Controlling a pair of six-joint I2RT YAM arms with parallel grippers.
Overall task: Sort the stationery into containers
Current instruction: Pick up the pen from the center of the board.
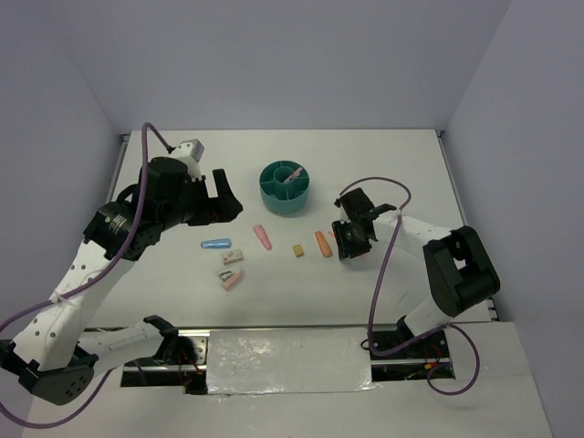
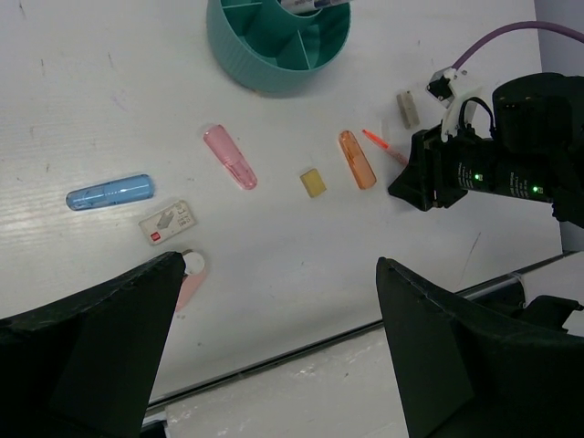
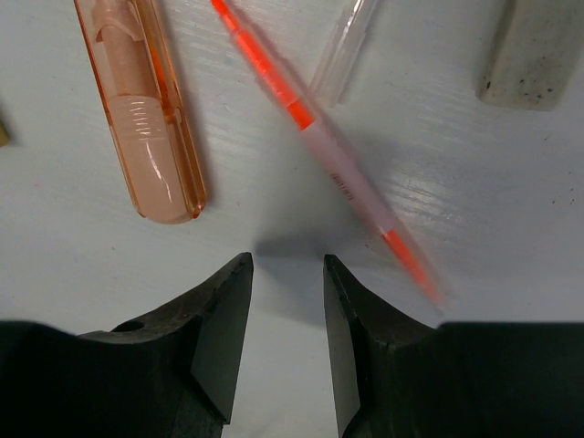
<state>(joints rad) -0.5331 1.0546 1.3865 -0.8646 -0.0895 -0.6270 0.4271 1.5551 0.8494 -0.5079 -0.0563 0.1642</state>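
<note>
Right gripper (image 3: pixel 287 274), jaws partly open, hovers beside the pen (image 3: pixel 338 173). Better widen, then straddle its middle. Left gripper (image 2: pixel 278 274) gapes empty.

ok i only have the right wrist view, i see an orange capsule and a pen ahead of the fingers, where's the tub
Observer: The teal tub stands beyond the right gripper and to its left, well apart from it.
Operator: anything in it yet
Observer: Yes, one thin piece lies in one of its compartments.
Operator: what's the left arm doing
Observer: The left gripper hangs wide open and empty, left of the tub.
</note>
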